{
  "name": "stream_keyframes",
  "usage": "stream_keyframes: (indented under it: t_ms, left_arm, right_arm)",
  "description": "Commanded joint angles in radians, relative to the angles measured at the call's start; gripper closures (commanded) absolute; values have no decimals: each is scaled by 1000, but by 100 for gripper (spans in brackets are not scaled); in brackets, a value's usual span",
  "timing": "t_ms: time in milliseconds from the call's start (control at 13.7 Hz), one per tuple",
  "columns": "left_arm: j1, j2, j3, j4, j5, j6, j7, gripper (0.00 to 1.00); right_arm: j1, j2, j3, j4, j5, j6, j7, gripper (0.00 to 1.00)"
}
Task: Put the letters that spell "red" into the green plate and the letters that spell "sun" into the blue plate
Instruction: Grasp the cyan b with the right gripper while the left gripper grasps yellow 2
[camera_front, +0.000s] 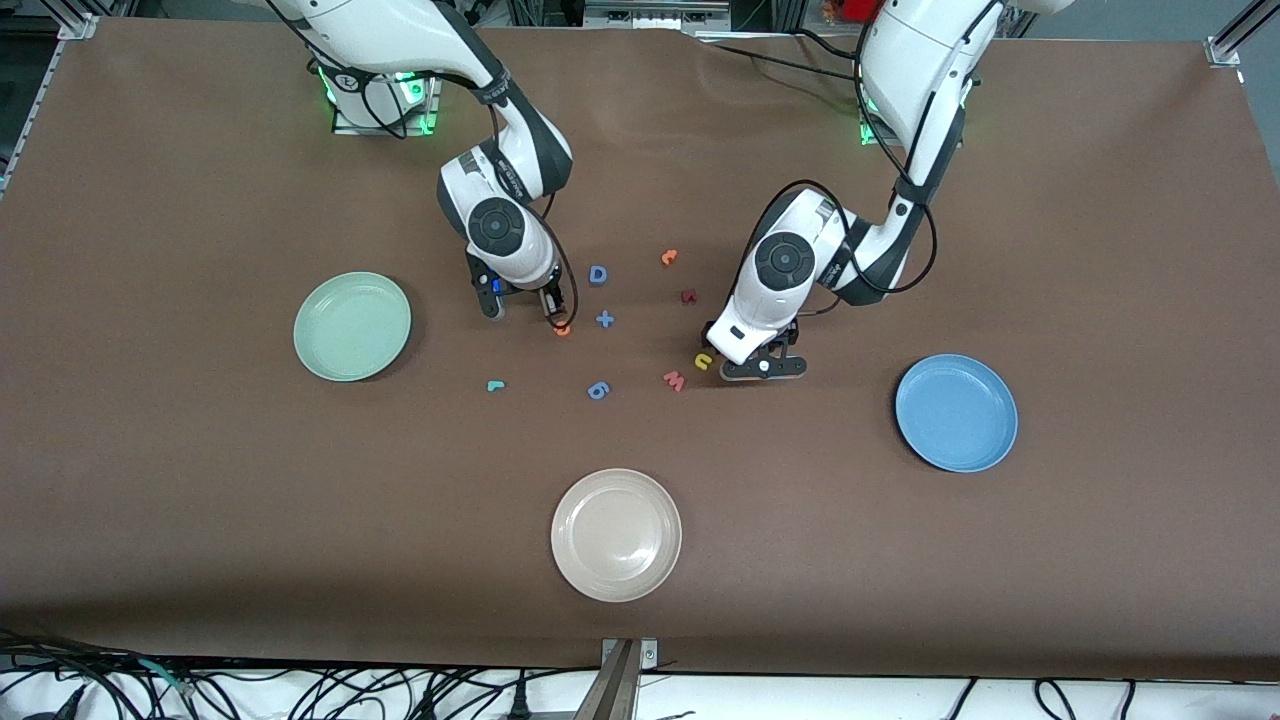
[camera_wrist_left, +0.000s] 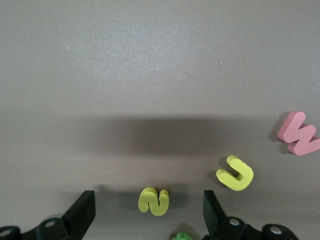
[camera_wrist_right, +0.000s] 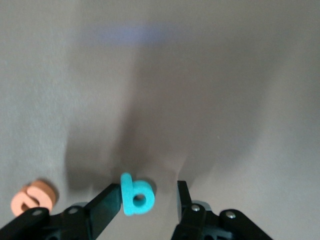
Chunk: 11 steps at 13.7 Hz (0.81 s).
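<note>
The yellow s (camera_wrist_left: 154, 201) lies on the table between the wide-apart fingers of my open left gripper (camera_wrist_left: 148, 199), touching neither. Beside it are the green n (camera_wrist_left: 181, 236) and the yellow u (camera_wrist_left: 235, 173). That gripper (camera_front: 762, 365) is low over the table next to the u (camera_front: 703, 360). My right gripper (camera_wrist_right: 147, 191) is down around the teal d (camera_wrist_right: 136, 195): one finger (camera_wrist_right: 106, 204) touches it, the other stands apart. The orange e (camera_wrist_right: 33, 198) lies just beside it. The teal r (camera_front: 494, 385) lies nearer the camera. Both the green plate (camera_front: 352, 326) and the blue plate (camera_front: 956, 412) hold nothing.
A beige plate (camera_front: 616, 534) sits nearest the camera. Loose between the arms lie a blue D (camera_front: 597, 274), a blue plus (camera_front: 604, 319), a blue 6 (camera_front: 598, 390), a pink W (camera_front: 674, 380), a dark red letter (camera_front: 688, 296) and an orange letter (camera_front: 669, 257).
</note>
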Motion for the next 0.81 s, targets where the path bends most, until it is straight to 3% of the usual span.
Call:
stream_keyframes:
  t_ms: [0,366,732]
  left_arm:
    - [1,-33,-2,-38,22,12,16,16]
    - [-8,-35,-5,-99,15,108,-2,52]
    - [-5,-33,-22,-97,13,108,-30,89]
  right_arm:
    - [3,-42,-8,-117,-3,133,-5,43]
    - [4,-58,15,-115,1,155,49,40]
    - [21,-40,27,-105,7,208,76,40]
